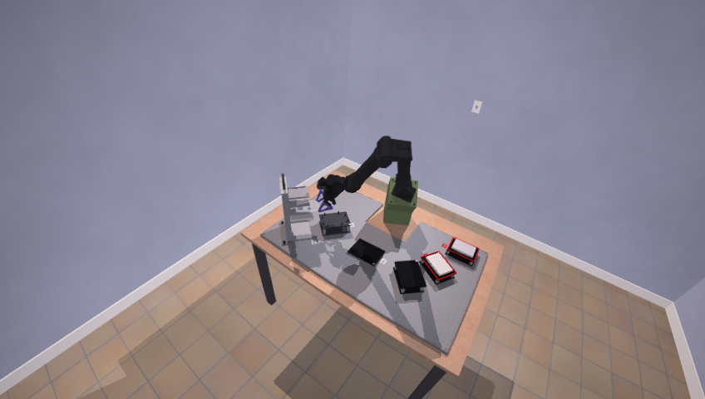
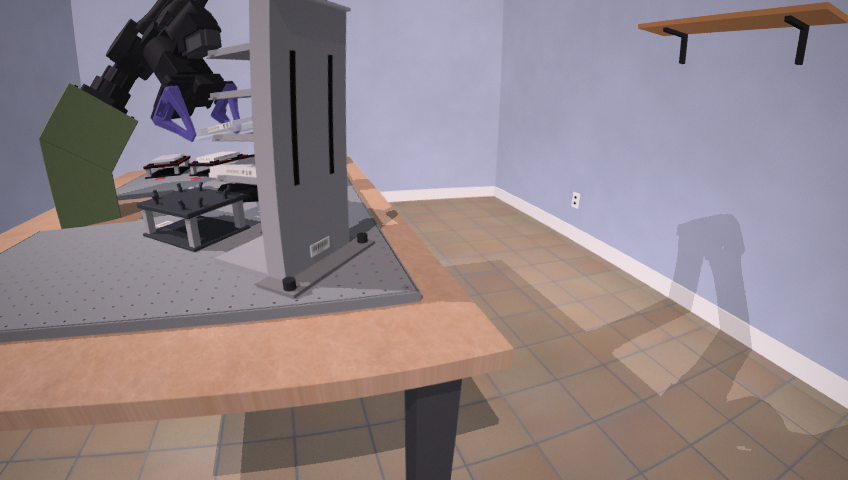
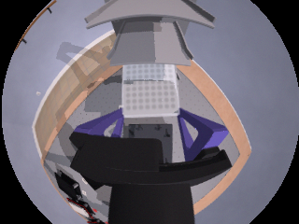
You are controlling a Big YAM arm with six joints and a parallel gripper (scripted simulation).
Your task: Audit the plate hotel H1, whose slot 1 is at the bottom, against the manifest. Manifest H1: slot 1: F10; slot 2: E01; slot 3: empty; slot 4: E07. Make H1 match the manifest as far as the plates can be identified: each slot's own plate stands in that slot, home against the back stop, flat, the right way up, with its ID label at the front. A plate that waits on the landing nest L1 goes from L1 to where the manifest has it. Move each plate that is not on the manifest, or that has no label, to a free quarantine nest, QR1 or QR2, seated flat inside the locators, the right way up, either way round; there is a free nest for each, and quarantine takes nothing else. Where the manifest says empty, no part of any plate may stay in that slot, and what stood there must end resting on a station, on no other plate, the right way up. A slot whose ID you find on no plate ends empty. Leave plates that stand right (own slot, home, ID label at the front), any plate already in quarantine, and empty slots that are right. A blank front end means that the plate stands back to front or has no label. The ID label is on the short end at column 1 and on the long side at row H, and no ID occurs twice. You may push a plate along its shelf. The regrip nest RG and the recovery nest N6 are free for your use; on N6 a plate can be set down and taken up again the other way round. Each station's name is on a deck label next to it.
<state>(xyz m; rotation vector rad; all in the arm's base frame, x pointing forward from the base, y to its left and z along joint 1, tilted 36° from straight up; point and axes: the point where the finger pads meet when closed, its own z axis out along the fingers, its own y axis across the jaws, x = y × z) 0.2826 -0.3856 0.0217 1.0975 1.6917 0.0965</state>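
Note:
The plate hotel H1 (image 1: pixel 285 212) (image 2: pixel 312 118) stands at the table's far end. My gripper (image 1: pixel 317 205) (image 2: pixel 215 133) (image 3: pixel 150 111) is shut on a pale clear plate (image 2: pixel 208 130) (image 3: pixel 149 98), one fingertip at each side near its outer end. The plate's inner part is in H1 under a higher shelf, just above the second shelf (image 2: pixel 229 137) from the bottom. Its side label shows in the exterior view, too small to read surely. Another white plate (image 2: pixel 221 170) with a side label stands in the bottom slot. The two upper shelves show no plate at their visible ends.
A dark pinned nest (image 1: pixel 334 220) (image 2: pixel 190 201) stands right in front of H1. A low black nest (image 1: pixel 366 251) and a taller black nest (image 1: pixel 409 275) stand farther off. Two red-rimmed nests carry white plates (image 1: pixel 438 263) (image 1: pixel 464 247).

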